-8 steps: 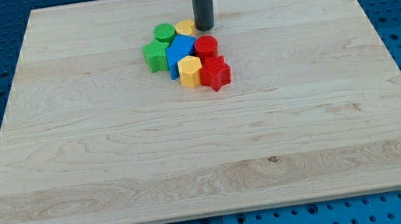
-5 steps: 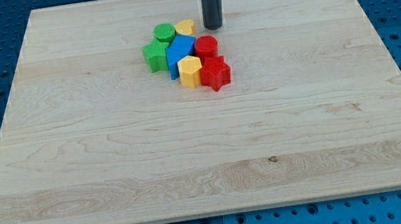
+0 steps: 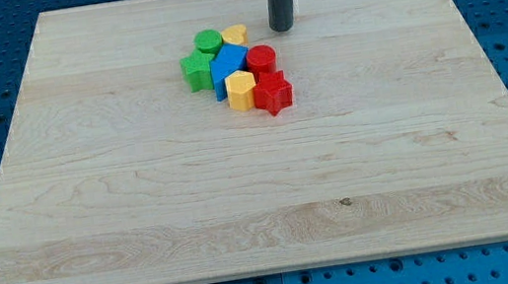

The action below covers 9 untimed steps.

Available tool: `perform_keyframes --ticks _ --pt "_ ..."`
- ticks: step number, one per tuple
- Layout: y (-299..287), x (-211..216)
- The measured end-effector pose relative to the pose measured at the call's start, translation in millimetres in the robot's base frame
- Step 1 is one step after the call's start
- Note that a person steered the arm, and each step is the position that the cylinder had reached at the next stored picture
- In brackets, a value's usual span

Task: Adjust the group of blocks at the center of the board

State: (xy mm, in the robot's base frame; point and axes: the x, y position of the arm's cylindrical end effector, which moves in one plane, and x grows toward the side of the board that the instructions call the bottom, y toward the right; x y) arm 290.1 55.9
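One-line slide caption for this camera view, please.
My tip stands apart, up-right of a tight cluster of green, yellow, blue and red blocks on the wooden board.

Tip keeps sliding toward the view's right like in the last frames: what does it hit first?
Probably nothing: my tip is up-right of the yellow block, and the board to its right looks bare to the edge.

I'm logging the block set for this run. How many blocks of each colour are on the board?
Green: 2, a cylinder and a star
Yellow: 2, one at the cluster's top and a hexagon
Red: 2, a cylinder and a star
Blue: 2
Total: 8
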Motion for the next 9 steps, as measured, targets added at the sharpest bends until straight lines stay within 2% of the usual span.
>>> perform_keyframes --ticks 2,6,9 --pt "-0.6 -17.7" --pt "-6.5 -17.7" --pt "-50.5 -17.7"
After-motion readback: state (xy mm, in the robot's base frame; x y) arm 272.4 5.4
